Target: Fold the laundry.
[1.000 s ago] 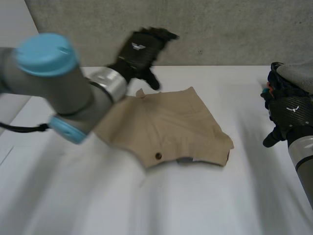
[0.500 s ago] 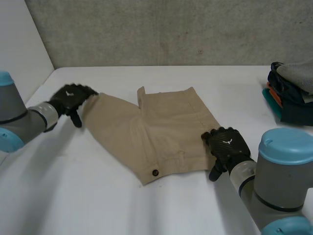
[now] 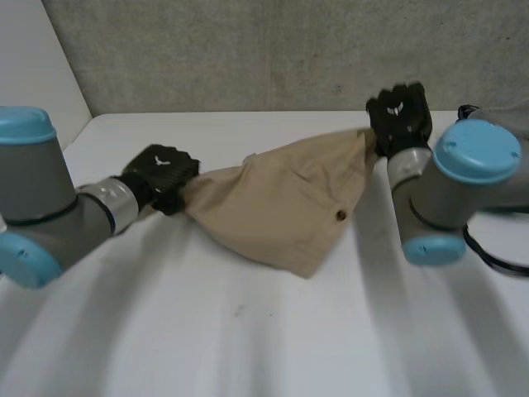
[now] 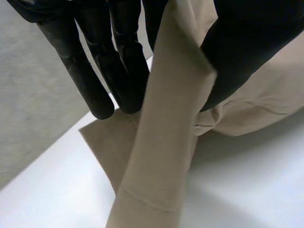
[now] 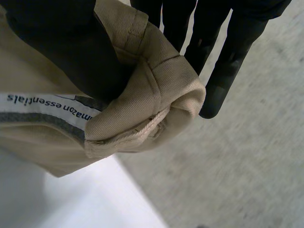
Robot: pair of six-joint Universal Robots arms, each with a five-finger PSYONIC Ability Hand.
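Observation:
A pair of tan shorts (image 3: 281, 203) hangs stretched between my two hands above the white table (image 3: 248, 331), sagging to a low point in the middle. My left hand (image 3: 161, 175) pinches one end of the cloth between thumb and fingers; in the left wrist view the tan cloth (image 4: 166, 142) runs between the thumb (image 4: 247, 52) and the fingers (image 4: 109, 61). My right hand (image 3: 399, 116) is raised at the far right end, shut on the waistband; the right wrist view shows the bunched waistband (image 5: 142, 104) with its label clamped under the thumb (image 5: 61, 47).
A stack of folded dark clothes (image 3: 496, 116) sits at the table's far right, behind my right arm (image 3: 459, 190). A grey wall (image 3: 289, 50) runs along the back edge.
Both hands closed on the shorts' ends and lifted them off the table. The right hand rose from the near right corner to the far right; the left hand moved inward.

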